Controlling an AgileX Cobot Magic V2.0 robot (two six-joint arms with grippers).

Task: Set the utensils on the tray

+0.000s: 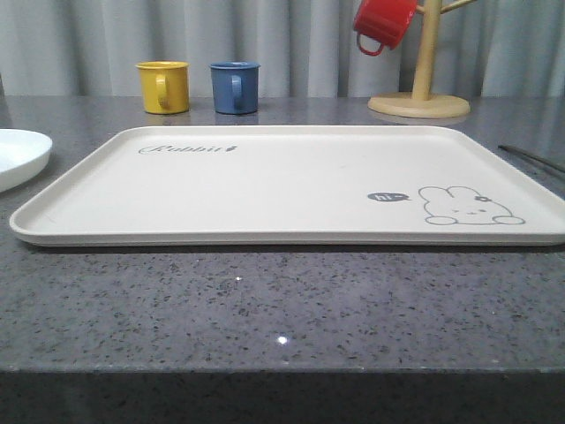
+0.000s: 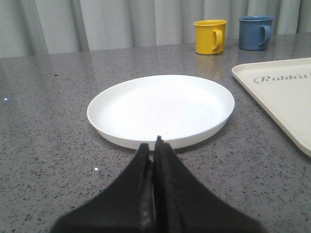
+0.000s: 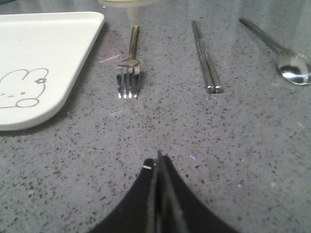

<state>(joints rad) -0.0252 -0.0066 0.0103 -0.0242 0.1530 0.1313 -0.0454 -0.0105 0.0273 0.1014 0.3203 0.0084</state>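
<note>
The cream-white tray (image 1: 291, 181) with its rabbit drawing lies bare in the middle of the grey table. A round white plate (image 2: 160, 109) sits left of it, its edge also showing in the front view (image 1: 18, 155). My left gripper (image 2: 153, 145) is shut and empty, its tips just short of the plate's near rim. To the right of the tray (image 3: 39, 63) lie a silver fork (image 3: 129, 68), a pair of flat metal chopsticks (image 3: 206, 60) and a spoon (image 3: 286, 58). My right gripper (image 3: 156, 162) is shut and empty, well short of the fork's tines.
A yellow mug (image 1: 164, 86) and a blue mug (image 1: 235, 87) stand behind the tray. A wooden mug tree (image 1: 422, 71) at the back right holds a red mug (image 1: 382, 24). The fork's handle shows at the right edge of the front view.
</note>
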